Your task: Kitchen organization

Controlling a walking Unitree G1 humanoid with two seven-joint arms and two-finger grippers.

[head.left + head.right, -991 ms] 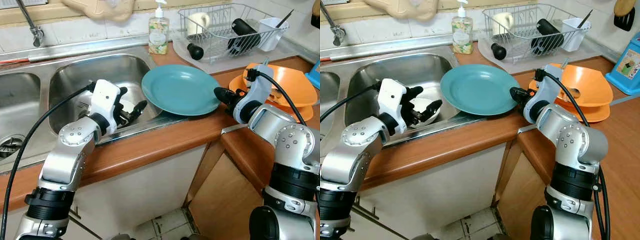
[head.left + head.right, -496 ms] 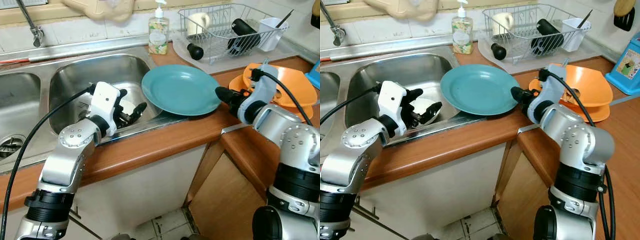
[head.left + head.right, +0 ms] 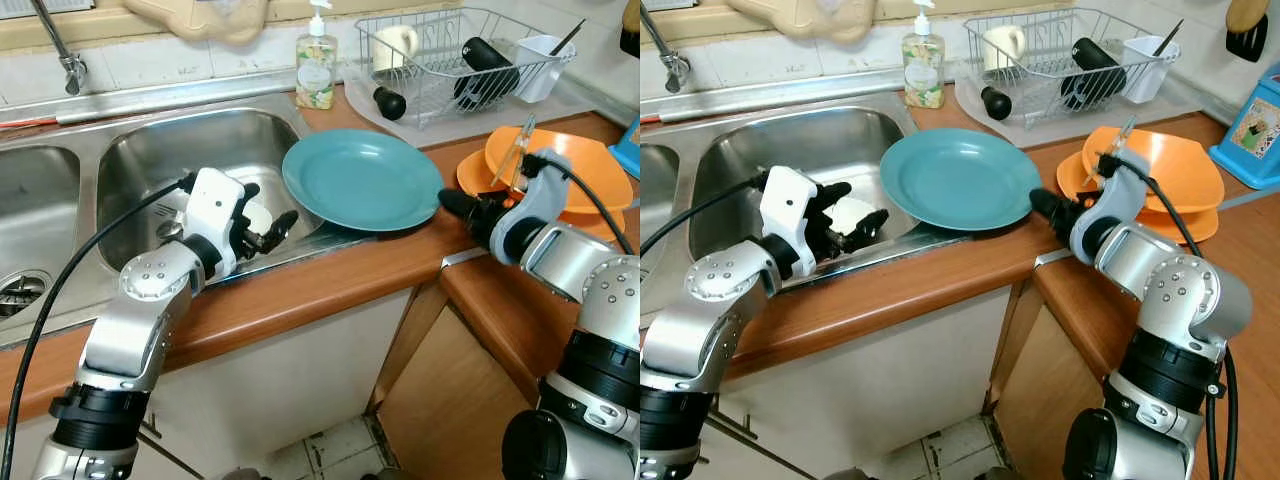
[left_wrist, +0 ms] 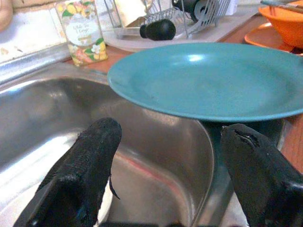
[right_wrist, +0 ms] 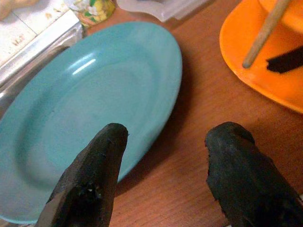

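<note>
A teal plate (image 3: 362, 180) lies on the wooden counter (image 3: 330, 275), its left edge hanging over the sink (image 3: 190, 150). My right gripper (image 3: 452, 203) is open just off the plate's right rim, its fingers (image 5: 90, 184) apart and holding nothing, with the plate (image 5: 90, 109) in front of them. My left gripper (image 3: 268, 207) is open at the near right edge of the sink basin, above a white bowl (image 3: 256, 216). The plate's upper face shows ahead of the left fingers (image 4: 85, 165).
A soap bottle (image 3: 317, 65) stands behind the sink. A wire dish rack (image 3: 460, 55) with a mug and dark items sits at the back right. Orange bowl and plates (image 3: 570, 165) with a utensil lie right of my right gripper. A cabinet door (image 3: 450, 390) stands shut below.
My right gripper has dropped a little and turned slightly, still close to the teal plate's rim. The plate has stayed in place. My left gripper has barely shifted.
</note>
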